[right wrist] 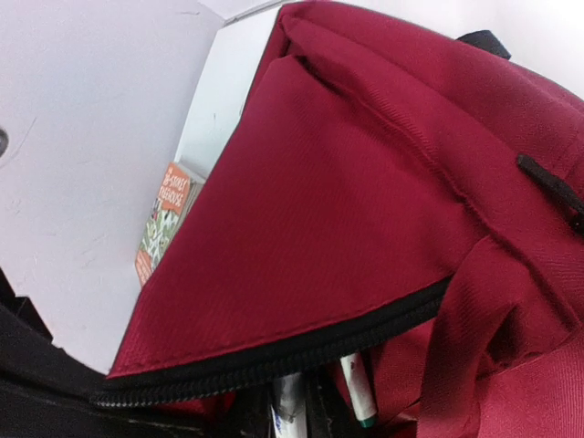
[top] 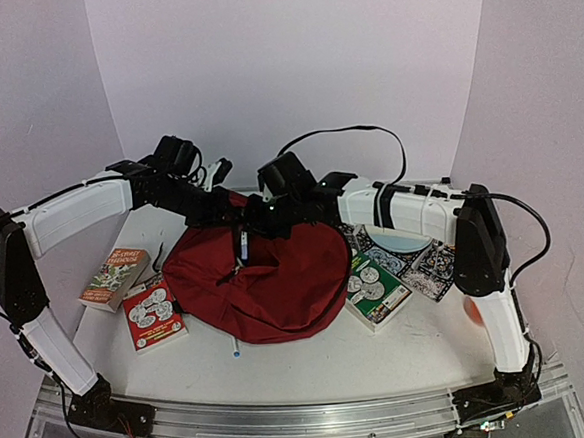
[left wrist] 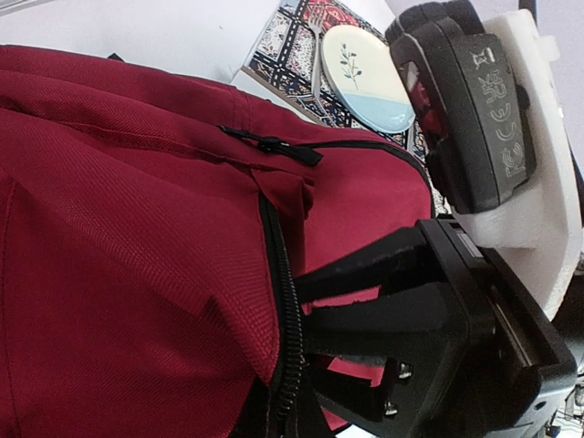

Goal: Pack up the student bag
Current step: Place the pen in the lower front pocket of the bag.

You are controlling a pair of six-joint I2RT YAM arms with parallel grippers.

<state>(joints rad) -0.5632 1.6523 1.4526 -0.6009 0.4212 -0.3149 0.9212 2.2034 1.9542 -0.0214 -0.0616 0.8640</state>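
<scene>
Fabric of the student bag lies heaped at the middle of the table in the overhead view, and both arms meet over its rim at 12 o'clock. From up there the fingers are lost against black links and straps. The left gripper sits at that rim, and I cannot tell whether it is open or closed.

The left wrist camera supplies what the overhead one lacks. It shows the right gripper side-on, its two black fingers drawn close together with a fold of red cloth between them, right at the bag's black zipper. It also shows a plate on a patterned mat, at 1 o'clock beyond the bag.

The right wrist camera looks under the raised flap, where two pens stand in the opening. An orange book lies on the table at 9 o'clock. Overhead, a red book lies just beside that one.
</scene>
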